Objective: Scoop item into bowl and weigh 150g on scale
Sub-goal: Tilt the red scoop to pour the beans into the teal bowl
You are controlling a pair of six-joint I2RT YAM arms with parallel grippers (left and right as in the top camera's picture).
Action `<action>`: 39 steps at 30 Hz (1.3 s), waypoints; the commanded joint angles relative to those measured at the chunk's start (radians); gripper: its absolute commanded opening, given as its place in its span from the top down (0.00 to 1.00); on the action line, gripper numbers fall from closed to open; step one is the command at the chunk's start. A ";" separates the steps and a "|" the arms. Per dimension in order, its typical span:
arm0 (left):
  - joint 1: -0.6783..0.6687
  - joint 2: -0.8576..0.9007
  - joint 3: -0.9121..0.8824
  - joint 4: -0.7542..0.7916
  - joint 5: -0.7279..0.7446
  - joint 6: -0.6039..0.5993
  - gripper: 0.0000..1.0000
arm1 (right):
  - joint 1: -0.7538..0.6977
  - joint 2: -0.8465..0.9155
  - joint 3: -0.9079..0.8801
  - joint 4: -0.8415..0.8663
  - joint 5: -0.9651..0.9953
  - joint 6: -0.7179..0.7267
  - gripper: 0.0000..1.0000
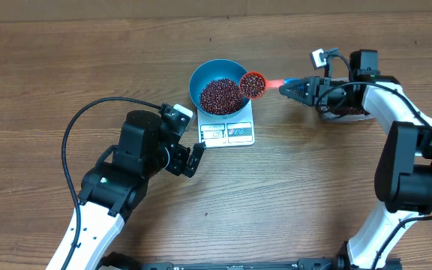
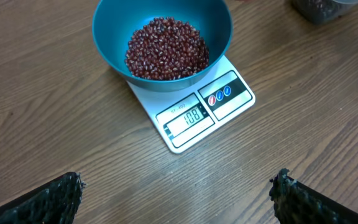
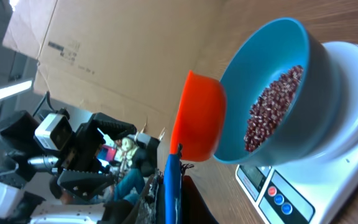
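The bowl (image 1: 196,84) of beans (image 1: 220,95) sits on the scale (image 1: 238,133) mid-worktop. The right claw (image 1: 289,88) is clamped on the handle of the scoop (image 1: 253,84), which is bean-filled and at the bowl's right rim. The left claw (image 1: 190,144) gapes wide and empty, just near-left of the scale.

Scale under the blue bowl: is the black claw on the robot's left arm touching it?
Apart. The left wrist view shows a stretch of bare table between the open left gripper and the scale.
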 commanded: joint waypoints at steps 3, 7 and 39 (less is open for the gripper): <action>0.004 -0.017 -0.003 0.002 0.014 0.019 0.01 | 0.040 -0.015 0.024 0.129 -0.011 0.151 0.96; 0.004 -0.017 -0.003 0.002 0.014 0.019 0.01 | 0.073 -0.015 0.024 0.212 0.050 0.211 0.96; 0.004 -0.017 -0.003 0.002 0.014 0.019 0.00 | 0.204 -0.015 0.023 0.330 0.386 -0.544 0.96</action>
